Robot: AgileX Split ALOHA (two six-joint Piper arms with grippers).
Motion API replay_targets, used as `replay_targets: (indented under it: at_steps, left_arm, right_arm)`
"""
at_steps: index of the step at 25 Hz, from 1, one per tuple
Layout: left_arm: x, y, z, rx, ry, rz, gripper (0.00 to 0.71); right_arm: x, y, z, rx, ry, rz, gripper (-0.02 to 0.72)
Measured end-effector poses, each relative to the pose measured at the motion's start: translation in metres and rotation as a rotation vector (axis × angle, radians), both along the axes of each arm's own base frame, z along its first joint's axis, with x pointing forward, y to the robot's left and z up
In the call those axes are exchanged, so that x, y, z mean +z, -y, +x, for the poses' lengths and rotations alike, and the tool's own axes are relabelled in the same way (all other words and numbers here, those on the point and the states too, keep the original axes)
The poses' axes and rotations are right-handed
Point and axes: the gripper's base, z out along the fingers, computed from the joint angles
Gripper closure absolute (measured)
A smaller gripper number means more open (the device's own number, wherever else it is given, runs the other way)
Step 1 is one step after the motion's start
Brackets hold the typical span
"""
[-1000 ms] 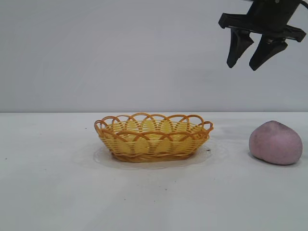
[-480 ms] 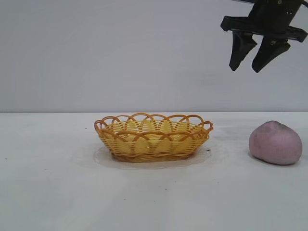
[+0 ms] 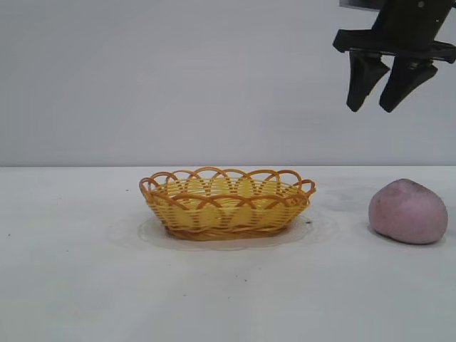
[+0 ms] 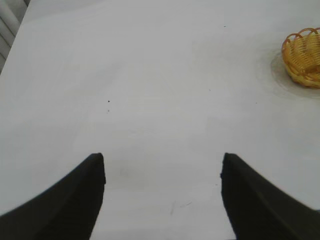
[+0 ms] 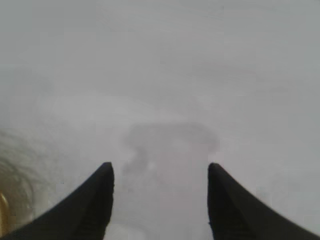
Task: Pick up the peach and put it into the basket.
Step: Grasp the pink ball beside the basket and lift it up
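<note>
The right gripper (image 3: 385,92) hangs high above the table (image 3: 71,285), fingers pointing down, parted about halfway and holding nothing. The peach (image 3: 407,211) lies well below it and a little to the outer side, resting on the table, untouched. So the coming move is, by my reading, first a shift toward the exterior camera and outward, then a descent. The peach is rounded, a touch wider than tall, so no long axis dictates the grip angle. The basket (image 3: 226,203) sits farther inward from the gripper, near the table's middle, well apart from the peach. The left gripper (image 4: 162,200) hovers over bare table, also half open and empty, with the basket off to one side; the right arm is clearly the nearer one.
</note>
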Motion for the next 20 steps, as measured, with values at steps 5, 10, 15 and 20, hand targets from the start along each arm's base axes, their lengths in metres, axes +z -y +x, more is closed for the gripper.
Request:
replay_targets:
  at_steps: [5,10,15,20]
  left_arm:
    - [0.000,0.000,0.000,0.000,0.000,0.000,0.276]
    - [0.000,0.000,0.000,0.000,0.000,0.000,0.276]
    - [0.000,0.000,0.000,0.000,0.000,0.000,0.276]
    - [0.000,0.000,0.000,0.000,0.000,-0.001,0.276]
  right_arm:
    - [0.012,0.002,-0.015,0.026,-0.084,-0.015,0.322]
    - [0.012,0.002,-0.032,0.060,-0.250,-0.026,0.322]
    - [0.010,0.001,-0.043,0.079,-0.367,-0.016,0.322]
    - [-0.005,0.000,-0.051,0.069,-0.423,0.006,0.322]
